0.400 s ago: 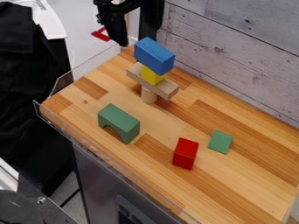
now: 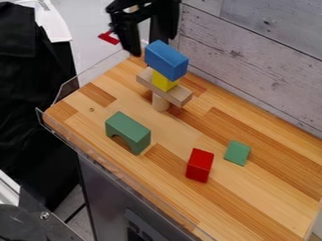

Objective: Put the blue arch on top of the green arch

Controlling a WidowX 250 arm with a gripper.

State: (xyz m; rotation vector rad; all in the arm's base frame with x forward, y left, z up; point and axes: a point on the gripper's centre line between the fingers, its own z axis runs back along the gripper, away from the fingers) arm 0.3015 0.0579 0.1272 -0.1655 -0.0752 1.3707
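1. Camera view: the blue arch point(image 2: 166, 60) forms the top piece of a stacked tower at the upper middle of the work surface point(image 2: 264, 202).
2. Blue arch, appearance: saturated matte blue, elongated, with flat faces and straight edges. Its long axis runs from upper left to lower right. The upper face is lighter; the end face is darker. The underside is hidden.
3. Blue arch, support: it rests on the yellow block point(image 2: 164, 81). The yellow block rests on the wooden plank point(image 2: 165, 89), which lies across the upright wooden cylinder point(image 2: 159, 102).
4. Green arch point(image 2: 129, 131): dark green, matte, standing on both legs, crown upward, in front of the tower and apart from it. The curved opening faces the lower left.
5. Gripper point(image 2: 146, 45): located at the upper edge, near the blue arch. The fingers are spread, with nothing between them.
6. Additional parts: the red block point(image 2: 199, 165) and the small green block point(image 2: 237, 153) lie near each other, right of the green arch.
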